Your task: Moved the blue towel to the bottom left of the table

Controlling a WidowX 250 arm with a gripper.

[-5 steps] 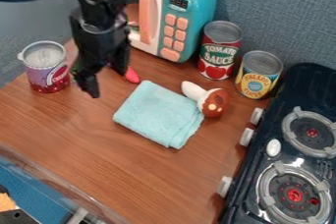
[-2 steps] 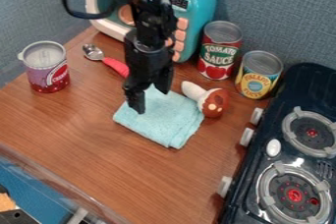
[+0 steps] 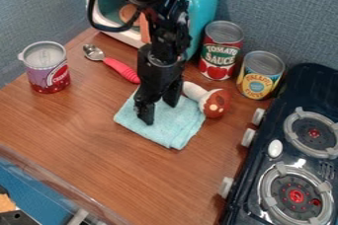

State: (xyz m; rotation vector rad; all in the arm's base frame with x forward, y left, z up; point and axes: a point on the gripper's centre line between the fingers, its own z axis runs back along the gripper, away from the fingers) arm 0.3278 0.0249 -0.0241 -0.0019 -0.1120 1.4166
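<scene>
The black gripper (image 3: 160, 114) hangs over the upper left part of the blue towel (image 3: 173, 126), its two fingers apart with towel visible between them. The towel lies folded and flat near the middle of the wooden table (image 3: 86, 155). Part of its upper edge is hidden behind the gripper. Whether the fingertips touch the cloth, I cannot tell.
A toy mushroom (image 3: 212, 101) touches the towel's right side. Behind stand a toy microwave (image 3: 202, 2), a tomato can (image 3: 220, 51) and a pineapple can (image 3: 260, 76). A spoon (image 3: 120, 67) and a purple can (image 3: 47, 68) are left, a stove (image 3: 290, 155) right.
The gripper has moved right and toward the camera, from beside the spoon to over the towel, uncovering the spoon. The towel has not moved.
</scene>
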